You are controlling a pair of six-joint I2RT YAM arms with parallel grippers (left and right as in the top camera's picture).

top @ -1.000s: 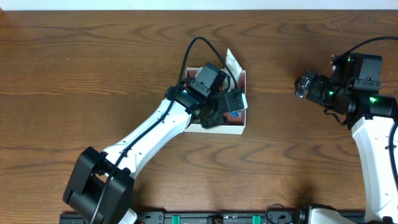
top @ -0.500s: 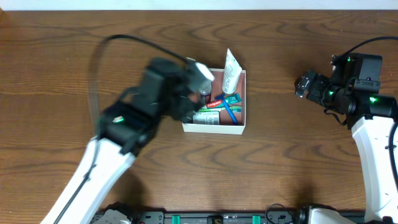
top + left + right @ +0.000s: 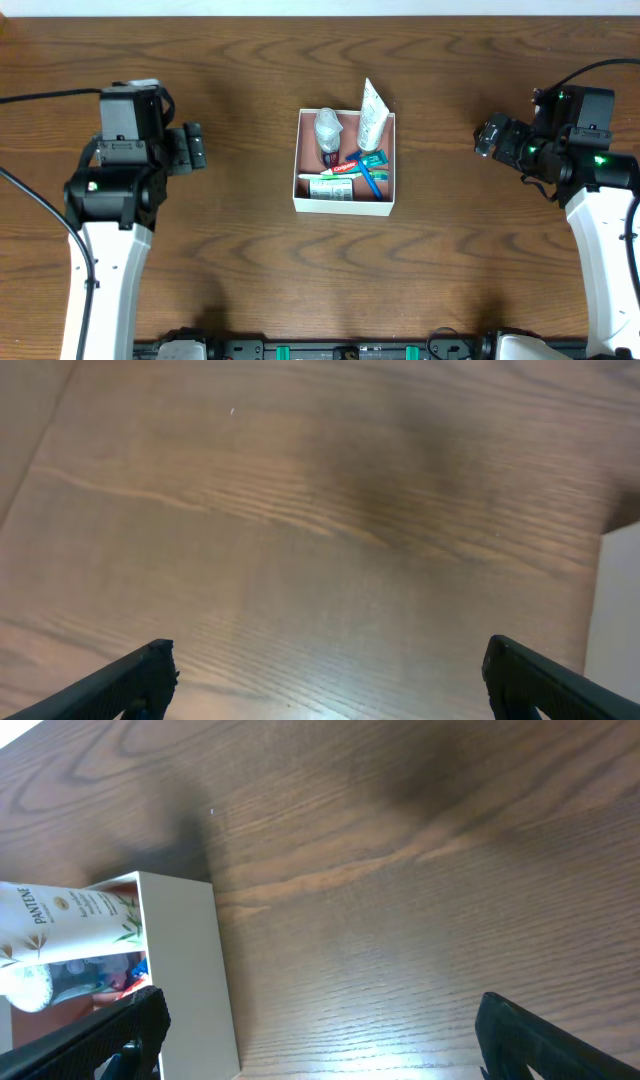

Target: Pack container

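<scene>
White-walled container (image 3: 345,207) holds the toiletries (image 3: 345,165); packing looks done. Left end effector (image 3: 325,660) and right end effector (image 3: 320,1015) both wide, empty. Next: probably just park.

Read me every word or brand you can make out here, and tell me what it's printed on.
"PANTENE": on the white tube in the container, seen from the right wrist.
Smaller print below that brand name: too blurred to read.
Red logo on the green-and-white packet: too small to read from overhead.
</scene>
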